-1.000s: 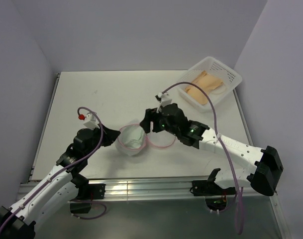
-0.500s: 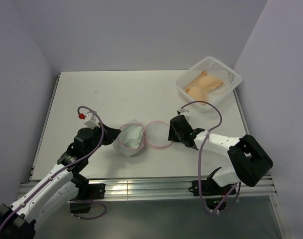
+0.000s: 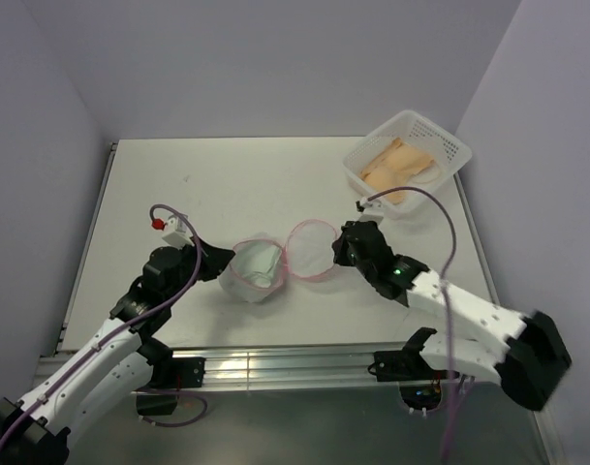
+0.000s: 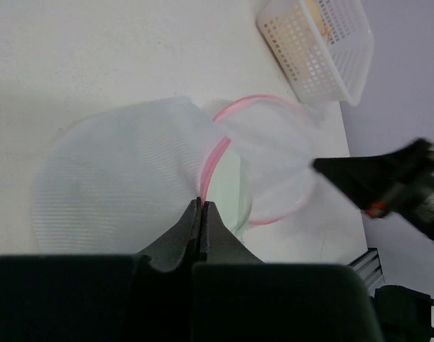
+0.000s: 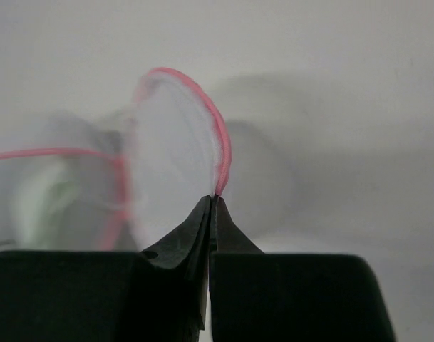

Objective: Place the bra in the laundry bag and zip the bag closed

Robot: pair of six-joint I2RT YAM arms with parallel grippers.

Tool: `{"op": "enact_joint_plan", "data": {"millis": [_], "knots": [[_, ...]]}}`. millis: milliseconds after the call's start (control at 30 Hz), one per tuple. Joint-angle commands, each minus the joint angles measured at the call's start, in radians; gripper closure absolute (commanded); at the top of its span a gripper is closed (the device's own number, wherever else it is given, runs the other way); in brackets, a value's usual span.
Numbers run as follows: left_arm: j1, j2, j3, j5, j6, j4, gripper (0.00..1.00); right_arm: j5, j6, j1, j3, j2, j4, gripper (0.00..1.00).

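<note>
The laundry bag, a white mesh pouch with a pink zipper rim, lies open on the table between both arms. My left gripper is shut on the pink rim at the bag's left side; the left wrist view shows the rim running straight into the pinched tips. The bag's round lid flap stands tilted up, and my right gripper is shut on its pink edge at the tips. The bra, peach fabric, lies in the basket at the back right.
A white perforated plastic basket stands at the table's far right corner, also seen in the left wrist view as the basket. Grey walls close in on three sides. A metal rail runs along the near edge.
The right gripper closed on the lid flap's pink rim, its arm swinging lower and to the right. The left gripper kept its hold on the bag.
</note>
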Motion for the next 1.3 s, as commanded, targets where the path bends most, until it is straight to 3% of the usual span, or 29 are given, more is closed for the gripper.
{"op": "enact_joint_plan", "data": {"millis": [0, 133, 267, 400, 467, 533, 767, 867, 967, 1000, 1067, 1100, 1167, 1267], "knots": [[0.003, -0.028, 0.095, 0.012, 0.022, -0.018, 1.00, 0.144, -0.061, 0.131, 0.151, -0.297, -0.113, 1.00], [0.003, -0.060, 0.193, -0.001, 0.037, -0.098, 1.00, 0.228, -0.104, 0.303, 0.378, -0.351, -0.259, 1.00], [0.008, -0.015, 0.223, -0.135, 0.082, -0.207, 1.00, 0.201, -0.136, 0.325, 0.472, -0.221, -0.343, 1.00], [0.003, -0.039, 0.290, -0.031, 0.089, -0.192, 1.00, 0.235, -0.182, 0.429, 0.521, -0.285, -0.265, 1.00], [0.003, -0.060, 0.299, -0.121, 0.112, -0.222, 1.00, 0.235, -0.198, 0.423, 0.503, -0.276, -0.216, 1.00], [0.005, -0.048, 0.298, -0.185, 0.126, -0.248, 1.00, 0.225, -0.195, 0.402, 0.515, -0.215, -0.278, 1.00], [0.005, -0.013, 0.197, -0.208, 0.094, -0.247, 0.97, 0.058, -0.118, 0.344, 0.377, -0.136, -0.181, 1.00], [0.005, -0.033, 0.171, -0.238, 0.080, -0.261, 0.94, -0.039, -0.087, 0.264, 0.290, -0.127, -0.139, 1.00], [0.006, -0.057, 0.137, -0.248, 0.057, -0.262, 0.98, -0.164, -0.046, 0.152, 0.186, -0.138, -0.064, 1.00], [0.006, -0.066, 0.116, -0.245, 0.051, -0.261, 0.99, -0.173, -0.041, 0.131, 0.170, -0.141, -0.058, 0.96], [0.006, -0.092, 0.092, -0.247, 0.028, -0.256, 1.00, -0.192, -0.047, 0.068, 0.155, -0.145, -0.065, 0.63], [0.005, -0.100, 0.073, -0.247, 0.022, -0.253, 0.99, -0.201, -0.055, 0.046, 0.181, -0.145, -0.079, 0.37], [0.005, -0.120, 0.063, -0.256, 0.008, -0.259, 0.92, -0.200, -0.090, -0.021, 0.219, -0.142, -0.115, 0.27], [0.006, -0.137, 0.068, -0.268, 0.006, -0.271, 0.80, -0.239, -0.126, -0.148, 0.291, -0.113, -0.102, 0.28]]}}
